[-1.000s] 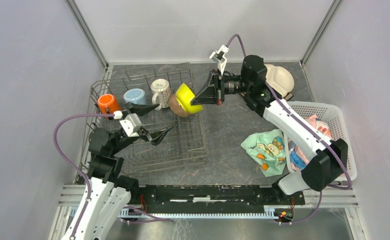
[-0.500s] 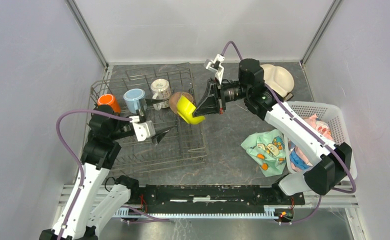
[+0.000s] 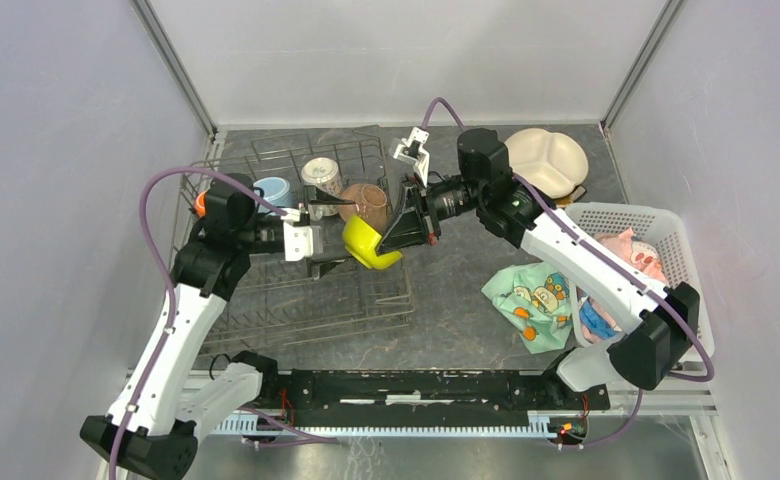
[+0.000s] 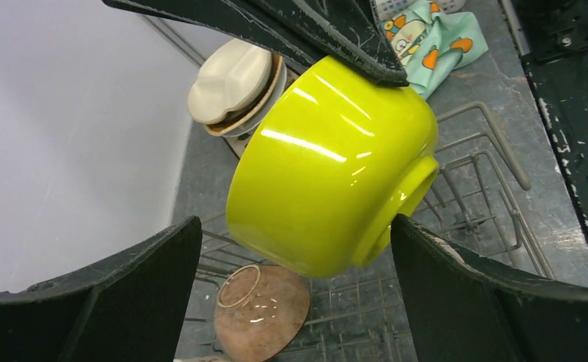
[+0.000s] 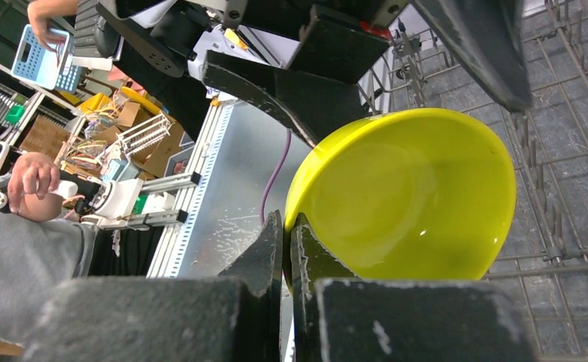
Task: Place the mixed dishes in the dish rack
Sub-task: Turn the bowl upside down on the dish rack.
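My right gripper (image 3: pixel 394 238) (image 5: pixel 287 226) is shut on the rim of the lime-green bowl (image 3: pixel 368 244) (image 4: pixel 329 166) (image 5: pixel 411 196) and holds it tilted above the right part of the grey wire dish rack (image 3: pixel 296 295). My left gripper (image 3: pixel 328 235) (image 4: pixel 295 226) is open, and its fingers (image 4: pixel 125 302) flank the bowl's outside without closing on it. Below lies a tan bowl (image 3: pixel 372 202) (image 4: pixel 264 309), upside down in the rack. A white patterned mug (image 3: pixel 321 175), a light-blue mug (image 3: pixel 271 189) and an orange mug (image 3: pixel 200 204), half hidden by the left arm, stand in the rack's far row.
A cream three-section plate (image 3: pixel 551 160) (image 4: pixel 231 79) rests on another plate at the back right. A white perforated basket (image 3: pixel 666 235) with a pink cloth (image 3: pixel 631 250) stands at the right. Beside it lies a teal patterned cloth (image 3: pixel 531 290) (image 4: pixel 427 30).
The right arm has carried the lime-green bowl closer to me over the rack. The left gripper has swung right, and its open fingers now sit either side of the bowl.
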